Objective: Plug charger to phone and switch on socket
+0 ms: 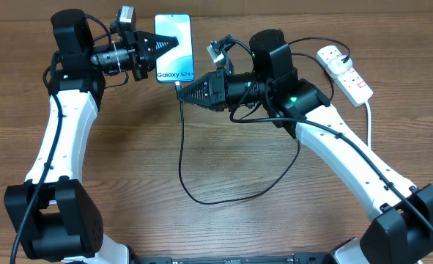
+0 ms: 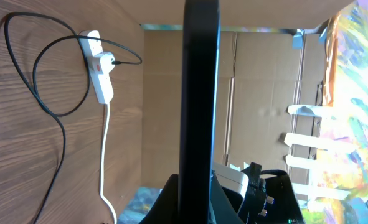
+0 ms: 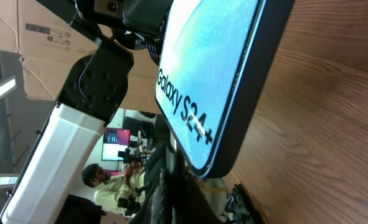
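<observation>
The left pincer (image 1: 161,48) reaches in from the left and is clamped on the phone (image 1: 176,70), at the far side of the worktop (image 1: 128,161). The screen faces up, the "Galaxy S24+" lettering at its near end. From the left wrist the phone shows only as a dark edge-on bar standing between the fingers.

The right pincer (image 1: 181,89) comes from the other side, its tip just beside the phone's near edge. It is closed on the connector end of the charger (image 1: 182,147). I cannot tell from here whether the connector is seated in the phone or only at its edge.

From that tip the thin black cable drops toward the near side of the worktop and swings round in a wide loop. It then climbs back under the right arm toward the socket (image 1: 346,73).

The socket lies at the far right, well apart from the phone. The charger's white plug (image 2: 107,60) sits in it, and a thick white cord (image 1: 368,110) trails off its end. The switch position is too small to read.
</observation>
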Controlling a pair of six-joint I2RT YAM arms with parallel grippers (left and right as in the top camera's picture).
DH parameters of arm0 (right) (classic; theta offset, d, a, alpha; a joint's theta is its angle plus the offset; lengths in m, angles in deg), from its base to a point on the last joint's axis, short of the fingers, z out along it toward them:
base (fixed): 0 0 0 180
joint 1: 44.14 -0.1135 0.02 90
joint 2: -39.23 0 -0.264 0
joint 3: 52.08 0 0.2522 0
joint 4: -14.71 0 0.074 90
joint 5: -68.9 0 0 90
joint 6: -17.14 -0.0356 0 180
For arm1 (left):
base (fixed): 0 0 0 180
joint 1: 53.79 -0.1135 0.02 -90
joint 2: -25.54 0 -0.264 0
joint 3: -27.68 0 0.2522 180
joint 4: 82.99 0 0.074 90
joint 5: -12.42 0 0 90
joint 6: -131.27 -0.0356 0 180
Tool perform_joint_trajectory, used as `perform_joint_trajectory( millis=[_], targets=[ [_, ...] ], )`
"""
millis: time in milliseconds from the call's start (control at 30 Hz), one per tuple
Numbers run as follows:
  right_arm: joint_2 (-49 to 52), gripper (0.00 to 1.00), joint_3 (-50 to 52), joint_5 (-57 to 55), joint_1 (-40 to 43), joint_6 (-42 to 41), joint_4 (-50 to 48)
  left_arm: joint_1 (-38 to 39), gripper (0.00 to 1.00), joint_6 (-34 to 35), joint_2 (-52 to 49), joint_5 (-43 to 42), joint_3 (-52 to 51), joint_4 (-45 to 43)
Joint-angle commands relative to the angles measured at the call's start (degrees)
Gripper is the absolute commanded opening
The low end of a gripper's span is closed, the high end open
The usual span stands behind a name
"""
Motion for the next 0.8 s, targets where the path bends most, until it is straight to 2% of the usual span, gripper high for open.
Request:
perform_joint_trajectory(
  millis=[0,767],
  targets=[
    [-0.31,0.04,-0.33,-0.07,0.24,-0.04,-0.15,0.28,0.04,0.37,0.46,-1.81,0.85,-0.61],
    [-0.31,0.04,-0.33,-0.87,0.2,-2.8,-0.61,0.48,0.04,0.09,0.46,-2.16,0.85,-0.63]
  ],
)
